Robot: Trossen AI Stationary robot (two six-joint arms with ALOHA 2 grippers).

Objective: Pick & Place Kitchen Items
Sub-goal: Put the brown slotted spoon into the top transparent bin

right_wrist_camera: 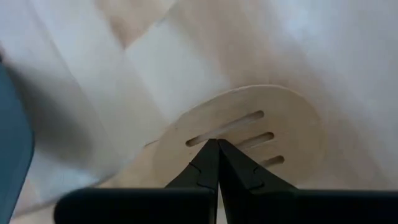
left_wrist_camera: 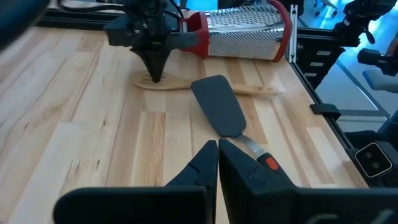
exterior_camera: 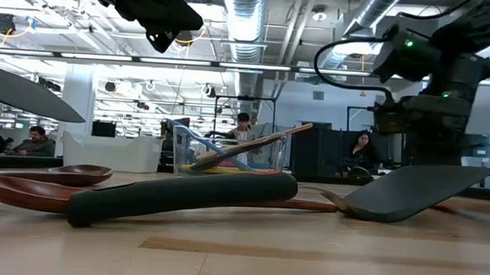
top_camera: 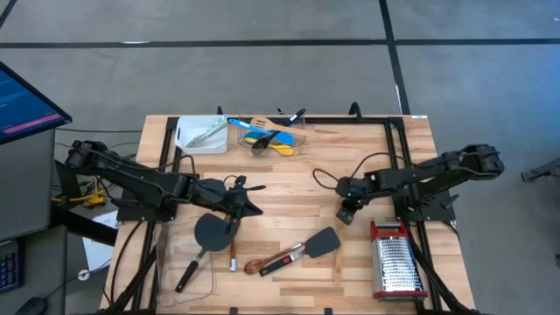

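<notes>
A wooden butcher-block table [top_camera: 289, 171] is seen from above, with two dark robot arms reaching in from either side.

The left gripper [top_camera: 252, 209] sits left of centre, above the table, its fingers pressed together and holding nothing. Its wrist camera looks across at a dark grey spatula [left_wrist_camera: 219, 106] lying flat on the wood.

The right gripper [top_camera: 347, 215] is right of centre, pointing down, fingers also pinched together and empty. Its tip hangs directly over the head of a pale slotted wooden spatula [right_wrist_camera: 249, 134], which lies flat on the table; whether the tip touches it cannot be told.

The kitchen items are in two groups. Along the front of the table lie a round dark spatula with a black handle [top_camera: 207, 234], a wooden spoon with a reddish-brown bowl [top_camera: 255, 265], and the grey spatula with a black and red handle [top_camera: 320, 241]. At the back edge, a clear plastic tub [top_camera: 267, 136] holds blue and yellow spoons and a wooden utensil.

Just left of the tub is a white tray [top_camera: 199, 134] with a pale utensil in it. A steel box grater with red trim [top_camera: 395, 261] lies at the front right corner.

In the low view, people sit at desks in the room behind.
</notes>
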